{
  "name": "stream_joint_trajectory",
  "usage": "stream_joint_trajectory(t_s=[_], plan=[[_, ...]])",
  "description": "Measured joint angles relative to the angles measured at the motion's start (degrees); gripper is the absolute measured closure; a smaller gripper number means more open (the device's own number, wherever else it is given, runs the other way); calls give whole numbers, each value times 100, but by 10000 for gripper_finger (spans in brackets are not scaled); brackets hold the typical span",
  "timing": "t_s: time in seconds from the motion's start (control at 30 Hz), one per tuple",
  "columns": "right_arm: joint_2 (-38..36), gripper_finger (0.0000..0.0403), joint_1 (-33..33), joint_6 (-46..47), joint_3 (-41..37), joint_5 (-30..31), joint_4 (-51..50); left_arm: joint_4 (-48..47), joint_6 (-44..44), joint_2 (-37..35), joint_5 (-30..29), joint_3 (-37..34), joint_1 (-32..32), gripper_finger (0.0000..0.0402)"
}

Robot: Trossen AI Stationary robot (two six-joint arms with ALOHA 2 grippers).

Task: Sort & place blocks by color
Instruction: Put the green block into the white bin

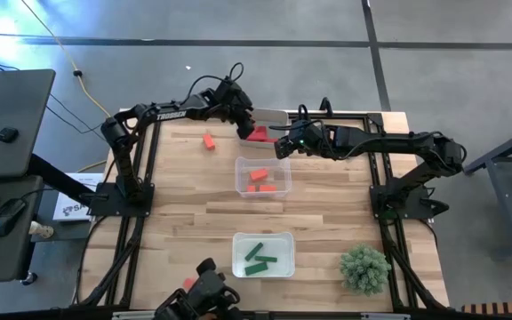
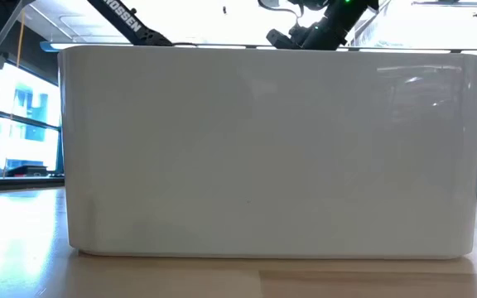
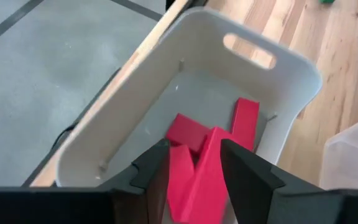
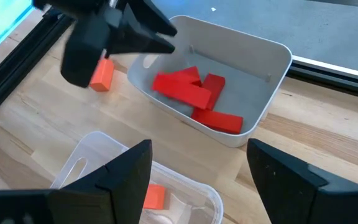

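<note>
I am holding the left gripper [image 3: 194,163] jaws partly open and empty above stiff, light crimson blocks [image 3: 197,180], best pinched across their long flat faces, in the white bin [image 3: 291,68] at the tabletop's far edge.

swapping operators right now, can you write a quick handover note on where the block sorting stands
Left tool: over the white bin at the far edge, jaws partly open and empty.
Right tool: open, empty, hovering beside that bin above the middle clear tray.
Done: crimson blocks in the white bin; orange blocks in the middle tray; green blocks in the near clear tray.
Left: one orange block loose on the table, left of the white bin; it likely goes in the middle tray.
</note>
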Motion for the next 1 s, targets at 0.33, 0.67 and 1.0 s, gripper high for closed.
stream_joint_trajectory(t_s=[0.33,0.67,1.0], plan=[[0,151,0,0,0,-2,-42,-1593,355,-11,15,1264,-2,268],[0,151,-16,-475,0,-11,-44,-2406,410,-508,-4,1453,34,268],[0,151,-419,-1211,2,-609,-306,-3139,-111,-1195,-17,1456,-9,268]])
